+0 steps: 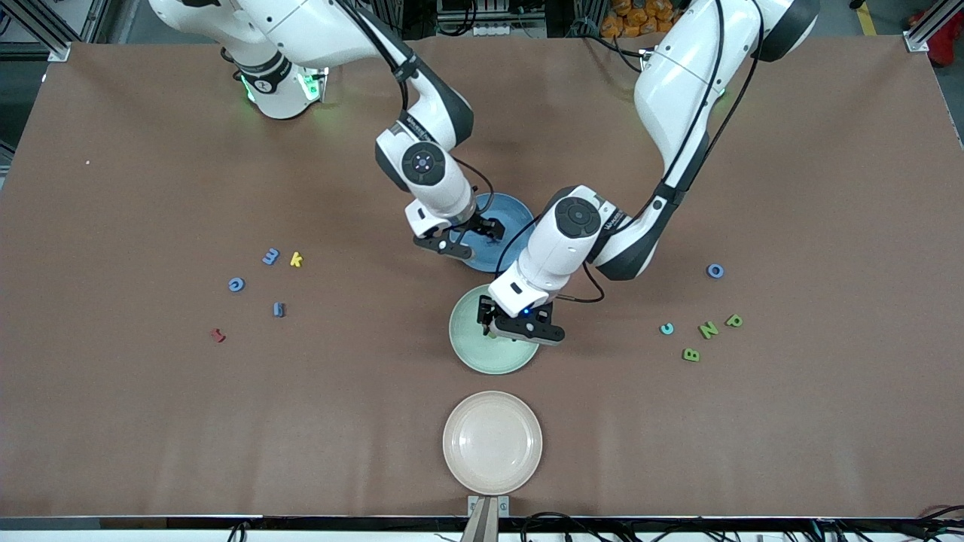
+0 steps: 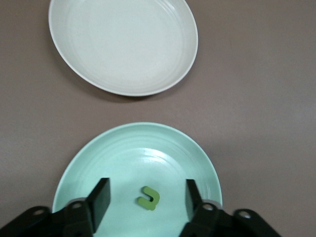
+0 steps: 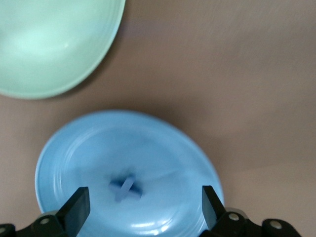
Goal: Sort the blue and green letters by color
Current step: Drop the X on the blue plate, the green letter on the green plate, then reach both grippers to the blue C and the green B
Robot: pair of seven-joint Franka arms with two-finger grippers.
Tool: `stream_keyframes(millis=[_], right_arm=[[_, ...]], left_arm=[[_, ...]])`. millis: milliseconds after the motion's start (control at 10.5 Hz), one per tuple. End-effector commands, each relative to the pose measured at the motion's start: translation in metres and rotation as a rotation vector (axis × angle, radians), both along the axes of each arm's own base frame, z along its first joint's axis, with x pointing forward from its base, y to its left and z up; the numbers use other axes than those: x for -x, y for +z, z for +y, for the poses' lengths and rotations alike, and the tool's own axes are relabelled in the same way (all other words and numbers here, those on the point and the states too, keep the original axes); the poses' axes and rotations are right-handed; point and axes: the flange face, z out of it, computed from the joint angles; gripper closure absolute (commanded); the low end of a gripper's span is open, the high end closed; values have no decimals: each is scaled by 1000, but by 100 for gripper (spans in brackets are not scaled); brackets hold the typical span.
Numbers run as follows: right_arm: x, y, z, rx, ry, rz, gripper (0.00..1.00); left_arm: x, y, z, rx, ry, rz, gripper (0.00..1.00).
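Brown matting covers the table (image 1: 151, 421), and three plates are lined up along its middle. Over the green plate (image 1: 471, 354) the left gripper (image 1: 503, 325) is held with its fingers (image 2: 100, 194) spread apart and nothing between them; a small green letter (image 2: 148, 198) lies on the plate between the open fingers, not touched by either. Over the blue plate (image 1: 512, 211) — the one farthest from the front camera — the right gripper (image 1: 471, 235) is likewise held open and empty, its fingers (image 3: 78, 207) wide, with a blue X (image 3: 125, 187) lying flat on the plate beneath it.

Nearest the front camera a cream plate (image 1: 492, 442) is set, with nothing seen on it.

Toward the left arm's end of the table a cluster of loose letters is found: a green N (image 1: 708, 329), a green P (image 1: 734, 321) beside it, a green B (image 1: 690, 354) nearer the front camera, a small teal piece (image 1: 666, 328) and, farther from the camera, a blue ring-shaped letter (image 1: 715, 271).

Toward the right arm's end more are scattered — a blue E (image 1: 270, 257) just beside a yellow k (image 1: 296, 260), a blue G (image 1: 236, 284), another small blue letter (image 1: 279, 309) and a dark red letter (image 1: 218, 335).
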Motion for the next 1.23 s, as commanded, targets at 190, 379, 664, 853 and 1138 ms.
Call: stream_keyframes(millis=[190,379,664,853,1138], right_arm=[[-77,26,-142,67,8,8,0],[-115,49,-231,84,32,29,0],[-144,55,-337,148,32,12,0],[-155,55,-412,175,-31,10,0],[-154,48,-493,175,-50,16,0]], left_arm=[[-14,40,63,-32,65,1,0],[-20,35,109,-121,-38,6,0],[-33,23,183,-220,-161,32,0],[-37,16,212,-255,-150,119,0],[-46,6,256,-284,-106,192,0]])
